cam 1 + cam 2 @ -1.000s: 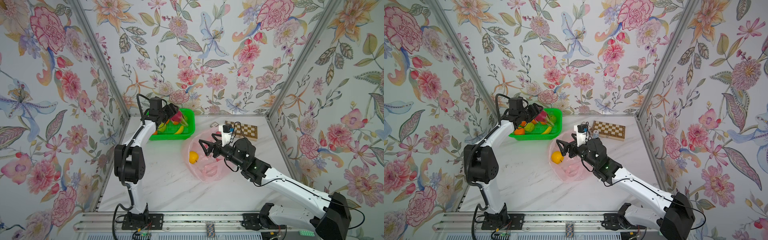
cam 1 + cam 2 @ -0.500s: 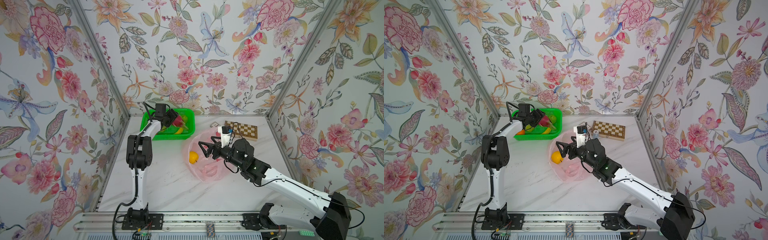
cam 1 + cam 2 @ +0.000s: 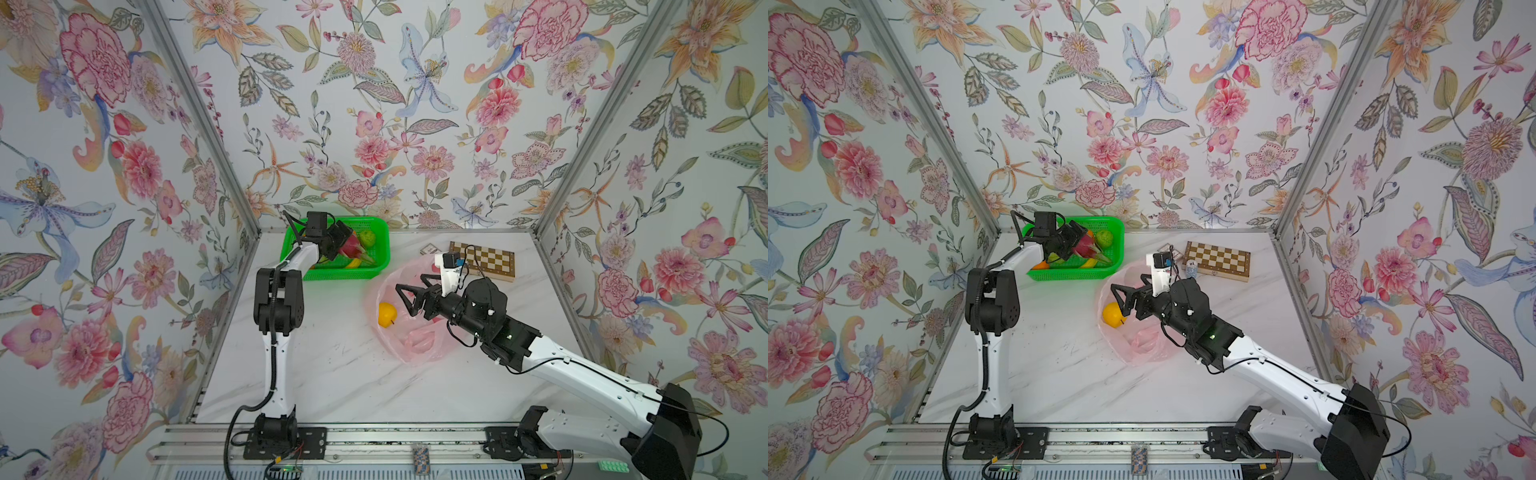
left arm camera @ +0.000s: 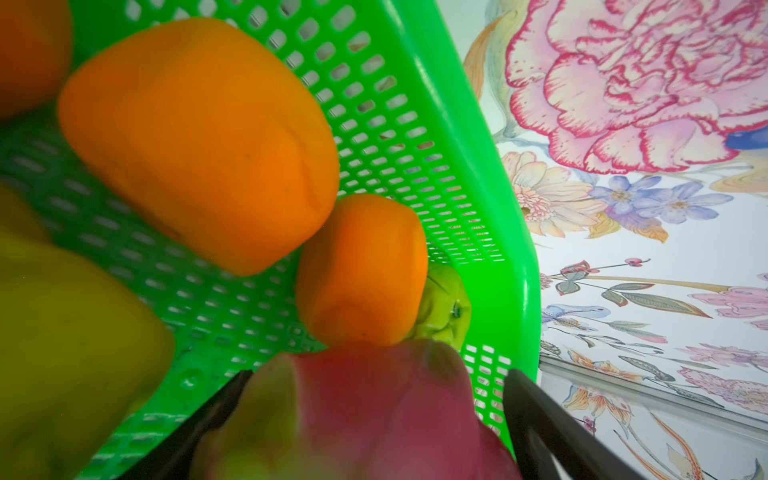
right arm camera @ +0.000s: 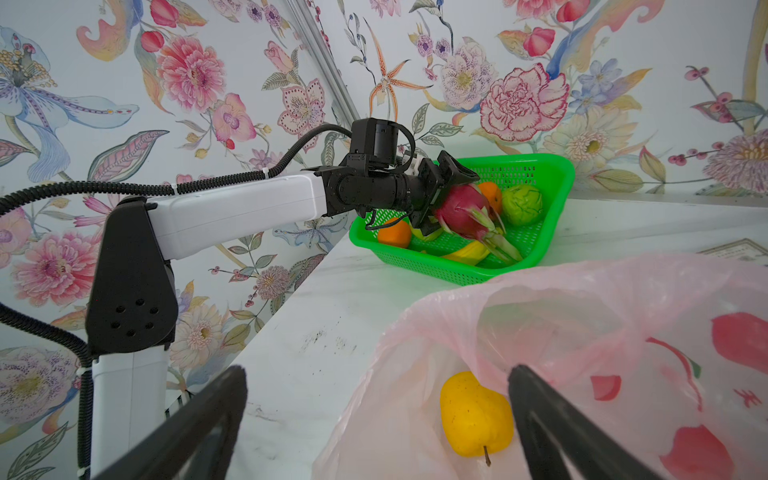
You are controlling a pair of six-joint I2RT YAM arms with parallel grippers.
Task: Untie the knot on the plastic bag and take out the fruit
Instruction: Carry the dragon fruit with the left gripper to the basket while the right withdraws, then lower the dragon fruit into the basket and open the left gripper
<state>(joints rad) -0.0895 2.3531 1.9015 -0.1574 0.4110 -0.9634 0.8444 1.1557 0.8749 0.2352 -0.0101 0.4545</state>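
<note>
I'm watching a white marble table [image 3: 332, 374] walled in by flowered paper. A green basket [image 3: 353, 274] sits in the back left corner of the table. My left gripper [image 3: 343, 245] reaches into it, its jaws spread either side of a red dragon fruit [image 5: 461, 208]. In the left wrist view a strip of basket shows between the fruit and one finger [image 4: 540, 415]. Whether the other finger touches the fruit, I cannot tell. Two oranges [image 4: 199, 141] and a green fruit [image 5: 521, 203] lie in the basket beside it.

The pink plastic bag [image 3: 415, 345] lies slumped near the middle of the table, just in front and to the right of the basket, its mouth gaping upward. One yellow fruit [image 3: 386, 314] rests inside the bag, close to that opening. My right gripper [image 3: 409, 281] hangs over the bag's mouth with its jaws wide apart — gripping nothing, high above and to the right of the yellow fruit.

A chessboard [image 3: 484, 261] lies by the back edge, behind the bag.
</note>
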